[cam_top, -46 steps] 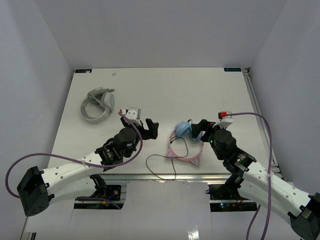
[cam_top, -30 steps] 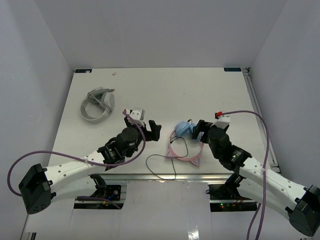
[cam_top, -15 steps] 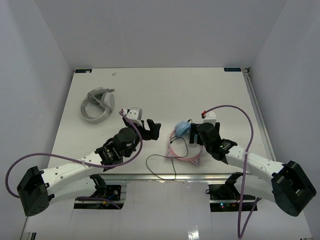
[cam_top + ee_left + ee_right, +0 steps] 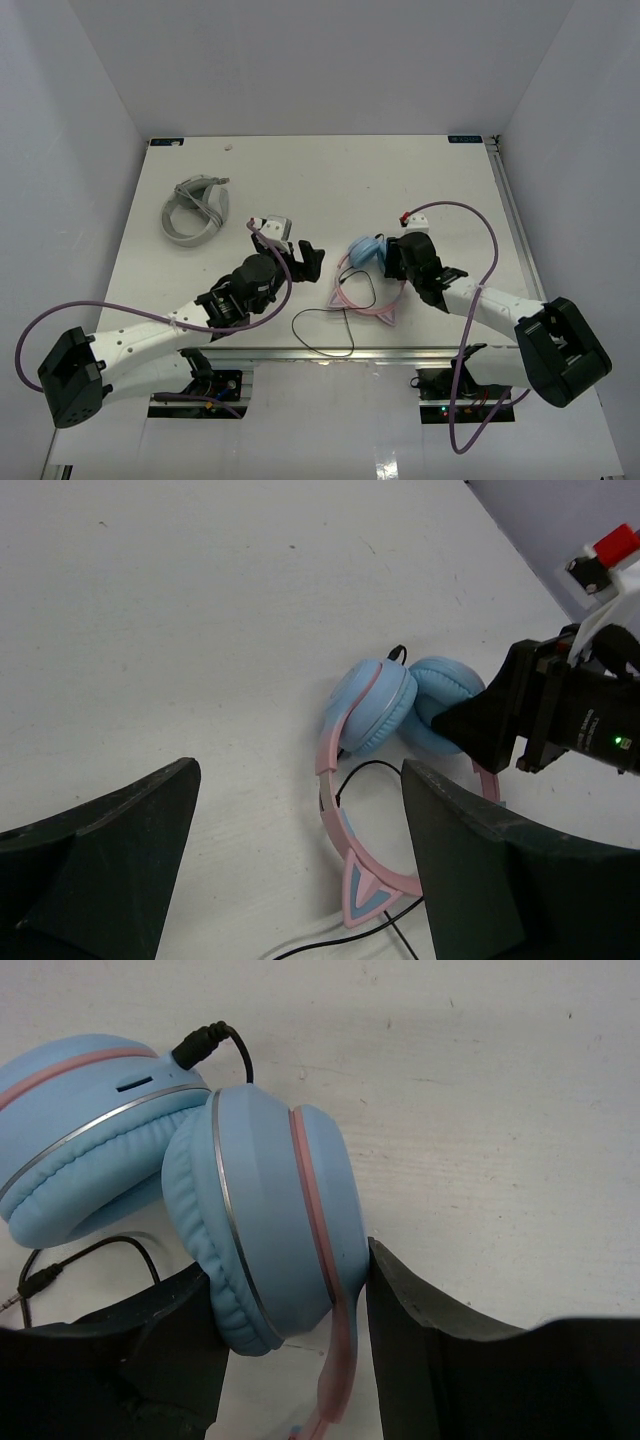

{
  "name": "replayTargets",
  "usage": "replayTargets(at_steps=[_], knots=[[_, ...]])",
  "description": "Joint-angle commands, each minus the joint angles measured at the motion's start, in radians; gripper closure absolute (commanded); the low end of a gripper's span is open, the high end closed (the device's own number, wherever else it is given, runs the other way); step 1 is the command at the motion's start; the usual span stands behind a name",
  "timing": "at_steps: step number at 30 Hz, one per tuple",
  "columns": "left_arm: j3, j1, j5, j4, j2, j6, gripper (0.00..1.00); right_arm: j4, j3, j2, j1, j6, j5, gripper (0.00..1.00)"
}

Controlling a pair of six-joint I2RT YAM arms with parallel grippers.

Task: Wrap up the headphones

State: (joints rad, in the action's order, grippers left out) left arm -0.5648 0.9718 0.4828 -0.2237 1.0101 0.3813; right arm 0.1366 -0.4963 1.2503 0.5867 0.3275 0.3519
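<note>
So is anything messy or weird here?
Only the cable: it sprawls in a loose black loop on the table near the front edge, not wound up. The headphones lie folded, one blue cup between the right gripper's fingers. Nothing looks broken or spilled.
</note>
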Motion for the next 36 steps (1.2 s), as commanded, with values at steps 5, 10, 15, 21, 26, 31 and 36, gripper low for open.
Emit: replayTargets(at_steps=[5,10,15,21,26,31,36], knots=[[-0.057,0.002,-0.096,-0.010,0.105,-0.038,0.11,0.125,-0.093,-0.147,-0.007,0.061,0.019,0.92],[-0.066,0.002,-0.110,-0.018,0.145,-0.047,0.12,0.214,-0.067,-0.211,-0.006,0.051,0.037,0.92],[-0.061,0.002,-0.129,-0.033,0.148,-0.053,0.12,0.249,-0.035,-0.261,-0.005,0.026,0.055,0.92],[-0.061,0.002,-0.219,-0.055,0.151,-0.057,0.12,0.312,0.014,-0.348,-0.005,0.006,0.018,0.92],[-0.052,0.002,-0.234,-0.082,0.150,-0.047,0.10,0.367,0.074,-0.385,-0.005,0.051,-0.018,0.92],[-0.066,0.002,-0.204,-0.085,0.171,-0.026,0.10,0.459,0.138,-0.376,-0.005,0.111,-0.039,0.92],[-0.069,0.002,-0.193,-0.084,0.175,-0.032,0.11,0.466,0.146,-0.372,-0.005,0.079,-0.048,0.92]])
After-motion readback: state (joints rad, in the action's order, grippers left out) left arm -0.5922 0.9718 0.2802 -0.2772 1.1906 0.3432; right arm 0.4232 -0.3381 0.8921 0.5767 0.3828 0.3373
